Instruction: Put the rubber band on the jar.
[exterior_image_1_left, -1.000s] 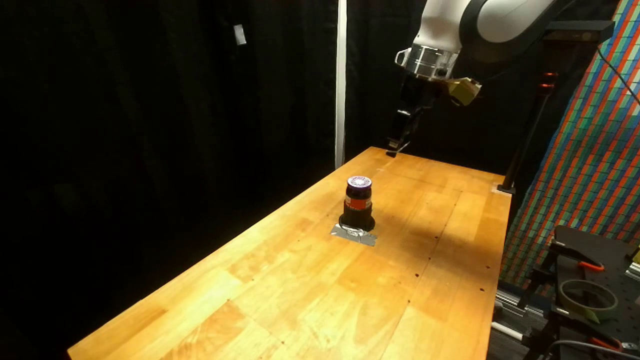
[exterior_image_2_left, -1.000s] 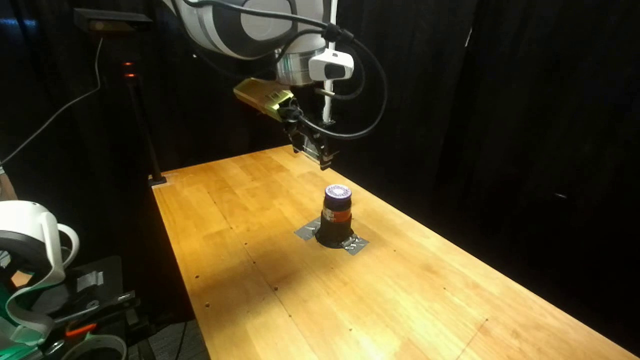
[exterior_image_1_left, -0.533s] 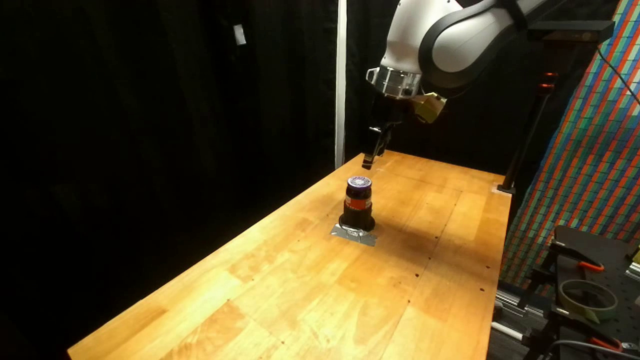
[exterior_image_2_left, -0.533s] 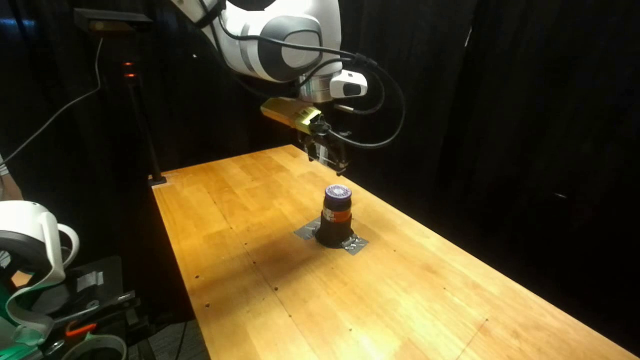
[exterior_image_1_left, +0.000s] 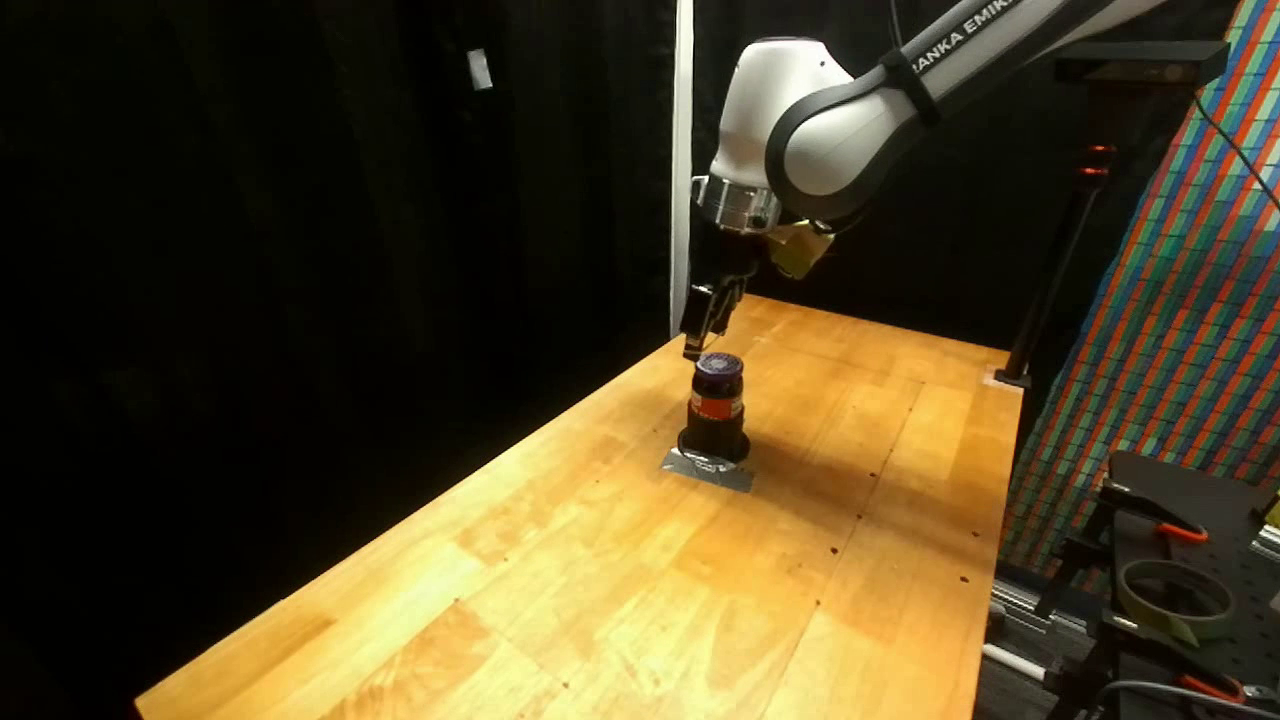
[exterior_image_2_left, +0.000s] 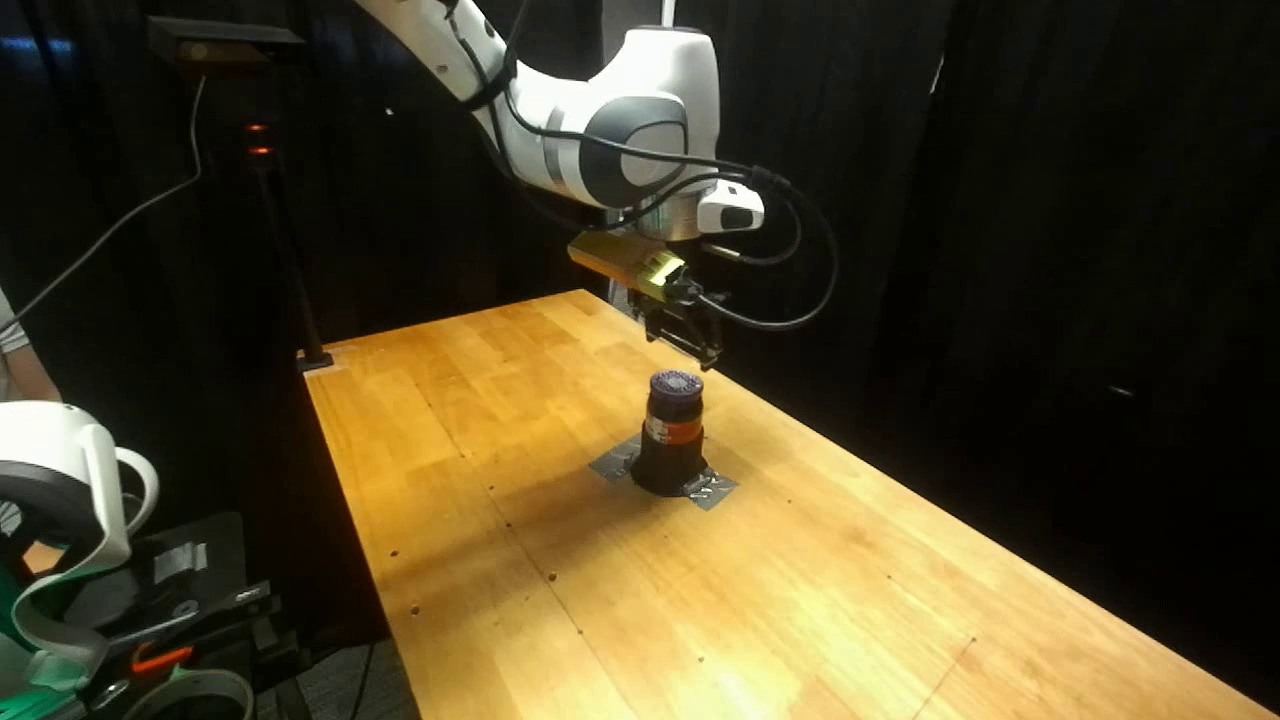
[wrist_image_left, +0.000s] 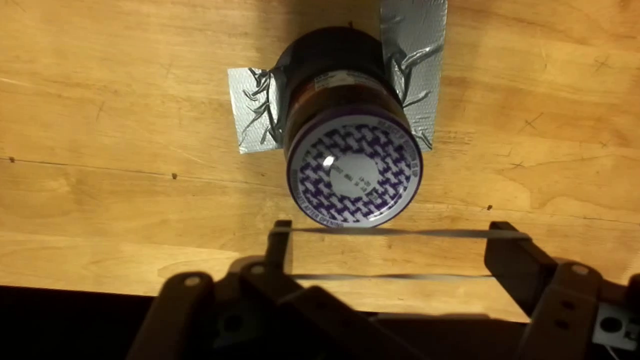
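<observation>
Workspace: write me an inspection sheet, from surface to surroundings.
Surface: wooden table with small dark spots.
Job's things: jar upright in a black base, grey tape holding the base down; band not yet on the jar.
Clutter: tape roll beside the table.
Hand: open, band stretched between its fingers.
Cables: black cable looping off the arm.
Surroundings: dark curtains; multicoloured sheet.

In an exterior view, the jar (exterior_image_1_left: 717, 402) is seated in a holder (exterior_image_1_left: 714, 438) nearer the bench's (exterior_image_1_left: 640, 580) left edge. The rubber band (wrist_image_left: 390, 231) is stretched across the gripper (wrist_image_left: 390, 247).
</observation>
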